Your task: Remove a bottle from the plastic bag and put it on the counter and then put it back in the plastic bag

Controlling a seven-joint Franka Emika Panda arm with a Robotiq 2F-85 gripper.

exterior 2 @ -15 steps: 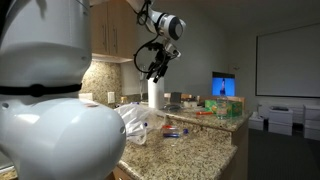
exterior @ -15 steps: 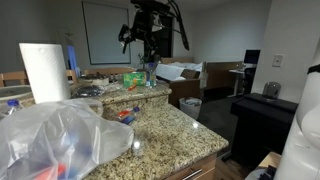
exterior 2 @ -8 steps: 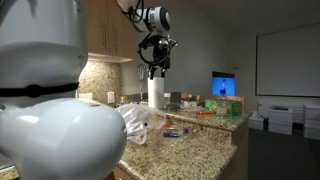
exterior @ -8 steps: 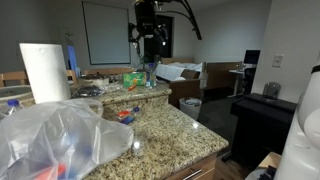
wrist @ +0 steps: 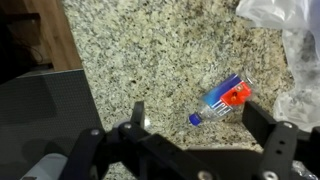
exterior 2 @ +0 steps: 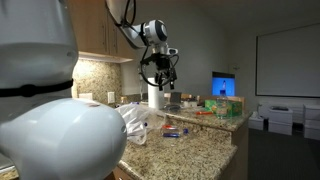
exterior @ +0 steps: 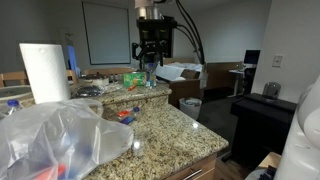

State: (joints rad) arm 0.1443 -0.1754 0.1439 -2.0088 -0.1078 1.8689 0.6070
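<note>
The speckled granite worktop [exterior: 172,130] fills most of the room's near side. A crumpled clear plastic bag [exterior: 60,135] sits at its near end in an exterior view, and a white paper towel roll [exterior: 45,72] stands upright behind it. The claw [exterior: 150,63] hangs above the worktop, well clear of the stone. In the wrist view its fingers are spread wide and hold nothing. Below it a small plastic bottle [wrist: 222,100] with a blue label lies on its side on the granite, just beside the bag and outside it.
</note>
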